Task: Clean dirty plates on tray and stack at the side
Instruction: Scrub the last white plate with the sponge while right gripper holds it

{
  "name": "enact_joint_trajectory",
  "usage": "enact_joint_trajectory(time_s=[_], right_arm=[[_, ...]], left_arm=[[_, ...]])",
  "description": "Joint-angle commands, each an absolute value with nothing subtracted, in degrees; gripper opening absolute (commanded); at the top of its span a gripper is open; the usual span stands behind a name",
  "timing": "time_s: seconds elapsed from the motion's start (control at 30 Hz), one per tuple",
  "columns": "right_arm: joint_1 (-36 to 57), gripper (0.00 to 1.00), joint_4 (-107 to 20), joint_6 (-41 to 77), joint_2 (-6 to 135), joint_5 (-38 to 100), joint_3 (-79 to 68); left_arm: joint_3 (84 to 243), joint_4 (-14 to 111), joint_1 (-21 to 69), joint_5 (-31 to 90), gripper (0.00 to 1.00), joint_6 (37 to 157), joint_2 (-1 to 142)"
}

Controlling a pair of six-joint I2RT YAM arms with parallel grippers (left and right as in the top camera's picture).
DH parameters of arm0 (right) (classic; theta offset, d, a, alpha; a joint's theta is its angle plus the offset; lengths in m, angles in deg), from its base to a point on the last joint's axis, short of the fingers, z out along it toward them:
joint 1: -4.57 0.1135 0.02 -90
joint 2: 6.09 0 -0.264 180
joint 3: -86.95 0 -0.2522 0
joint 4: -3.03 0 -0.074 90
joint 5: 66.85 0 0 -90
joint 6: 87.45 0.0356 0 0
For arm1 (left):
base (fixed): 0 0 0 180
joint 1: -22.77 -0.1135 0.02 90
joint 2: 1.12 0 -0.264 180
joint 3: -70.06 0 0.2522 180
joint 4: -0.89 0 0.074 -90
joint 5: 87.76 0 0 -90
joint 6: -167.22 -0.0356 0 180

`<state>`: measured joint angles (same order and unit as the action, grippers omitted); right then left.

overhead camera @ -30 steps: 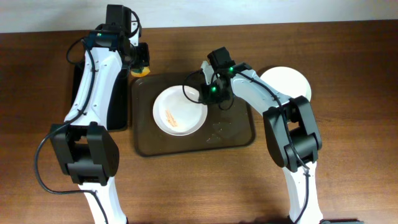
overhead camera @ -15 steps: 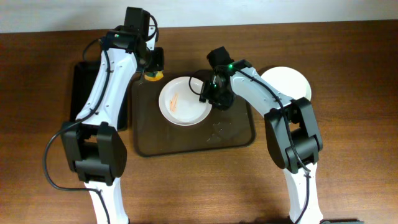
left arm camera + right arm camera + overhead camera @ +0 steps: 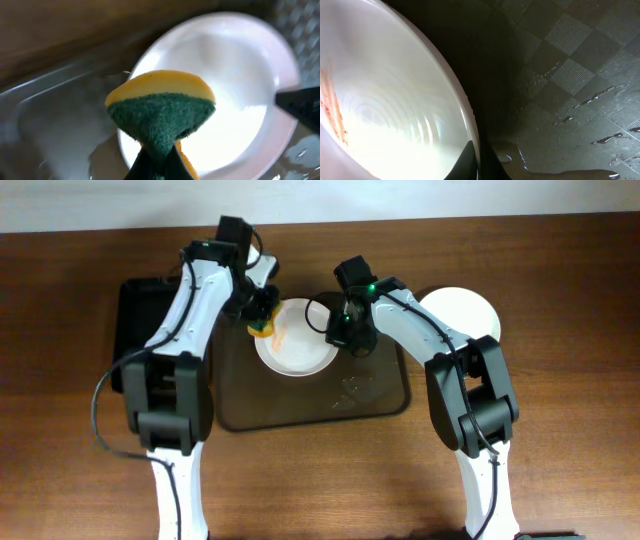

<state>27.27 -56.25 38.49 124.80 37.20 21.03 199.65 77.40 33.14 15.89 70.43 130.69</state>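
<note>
White plate (image 3: 295, 340), orange-red smear (image 3: 279, 337) down its left side, sitting at the far end of the dark brown tray (image 3: 372, 395), and both arms are on it! The right pincer (image 3: 479, 159) is nipped tight on the plate's right rim, one finger inside and one outside. I'd say that grip is there to pin the dish so it can't skate on the wet tray floor; whether it lifts the rim at all, I can't tell. Over on the other side the left pincer (image 3: 156, 162) is clamped on a yellow-and-green sponge (image 3: 161, 112), squeezed into a fold with the green scouring face showing. It hangs at the plate's left edge, right by the smear, though contact isn't clear. This looks like the scrub about to land. The tray carries just this one plate, plus water beads on its chequered base. A second plate (image 3: 470, 310), clean-looking, rests on the counter (image 3: 560, 420) just off the tray's far right corner, likely the stacking spot. The narrow black tray (image 3: 133, 320) lies left, half hidden by the arm.
</note>
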Motion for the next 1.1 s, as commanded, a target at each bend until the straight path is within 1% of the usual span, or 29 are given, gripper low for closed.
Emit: enact_joint_trajectory(time_s=[0.0,0.13,0.23,0.3,0.37,0.43,0.53,0.57,0.6,0.67,0.7,0.87,0.93,1.0,1.07], right_arm=[[27.12,0.04,-56.38,38.36,126.42,35.47,19.63],[27.12,0.04,-56.36,38.36,126.42,35.56,19.63],[27.12,0.04,-56.36,38.36,126.42,35.53,19.63],[27.12,0.04,-56.34,38.36,126.42,35.56,19.63],[27.12,0.04,-56.34,38.36,126.42,35.56,19.63],[27.12,0.04,-56.36,38.36,126.42,35.53,19.63],[27.12,0.04,-56.36,38.34,126.42,35.53,19.63],[27.12,0.04,-56.36,38.34,126.42,35.53,19.63],[27.12,0.04,-56.38,38.34,126.42,35.53,19.63],[27.12,0.04,-56.34,38.34,126.42,35.51,19.63],[27.12,0.04,-56.3,38.34,126.42,35.51,19.61],[27.12,0.04,-56.27,38.34,126.42,35.51,19.61],[27.12,0.04,-56.01,38.34,126.42,35.51,19.63],[27.12,0.04,-55.97,38.34,126.42,35.51,19.63],[27.12,0.04,-55.97,38.34,126.42,35.51,19.61]], left_arm=[[200.11,76.0,33.55,22.07,0.0,58.91,136.09],[200.11,75.41,35.24,22.05,0.01,58.26,138.47],[200.11,78.38,36.42,23.06,0.0,58.26,139.41],[200.11,82.1,37.38,26.88,0.0,58.15,139.47],[200.11,80.96,37.73,26.21,0.0,58.02,139.47],[200.11,76.72,37.42,22.45,0.01,59.26,139.56],[200.11,67.43,36.16,7.45,0.01,68.03,141.51],[200.11,67.15,35.98,4.94,0.0,69.89,141.97],[200.11,68.11,35.7,2.21,0.0,72.22,142.53],[200.11,72.98,35.78,1.33,0.01,74.1,143.08],[200.11,74.62,35.87,1.35,0.0,74.26,143.08],[200.11,93.15,36.64,1.6,0.0,74.21,143.08],[200.11,96.48,36.64,2.05,0.0,73.91,143.08],[200.14,98.12,36.64,7.5,0.0,67.74,143.08],[200.14,98.31,36.64,14.34,0.0,57.93,143.08]])
